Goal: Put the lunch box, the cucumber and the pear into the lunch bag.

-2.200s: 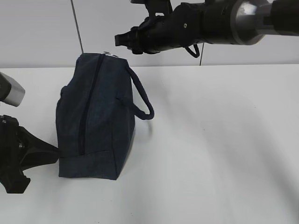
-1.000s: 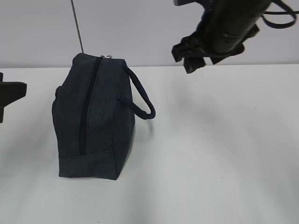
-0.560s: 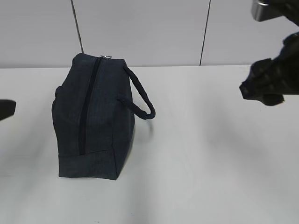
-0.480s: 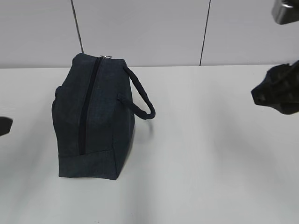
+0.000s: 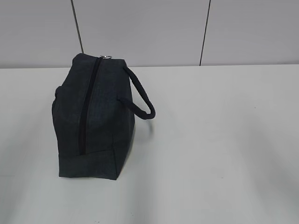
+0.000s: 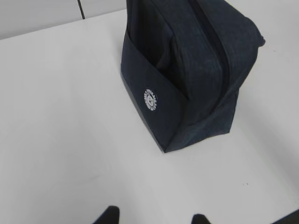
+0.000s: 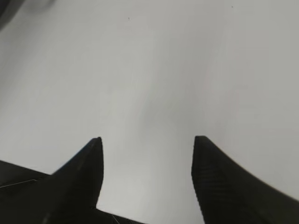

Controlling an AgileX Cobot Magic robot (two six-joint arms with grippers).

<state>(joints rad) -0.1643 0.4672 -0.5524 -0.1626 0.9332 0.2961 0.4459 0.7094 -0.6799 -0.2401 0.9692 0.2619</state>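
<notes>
The dark navy lunch bag (image 5: 93, 121) stands on the white table at the left, its top zipper (image 5: 88, 107) shut, the metal ring pull (image 5: 106, 57) at the far end and a loop handle (image 5: 140, 95) hanging to the right. In the left wrist view the bag (image 6: 191, 70) shows a round white logo. My left gripper (image 6: 154, 218) is open and empty, well short of the bag. My right gripper (image 7: 147, 140) is open and empty over bare table. Neither gripper shows in the exterior view. The lunch box, the cucumber and the pear are out of view.
The white table (image 5: 215, 140) ends at a grey panelled wall (image 5: 149, 28) behind the bag.
Both arms have drawn back out of the exterior view, the left one to the left and the right one to the right. The bag has not moved.
</notes>
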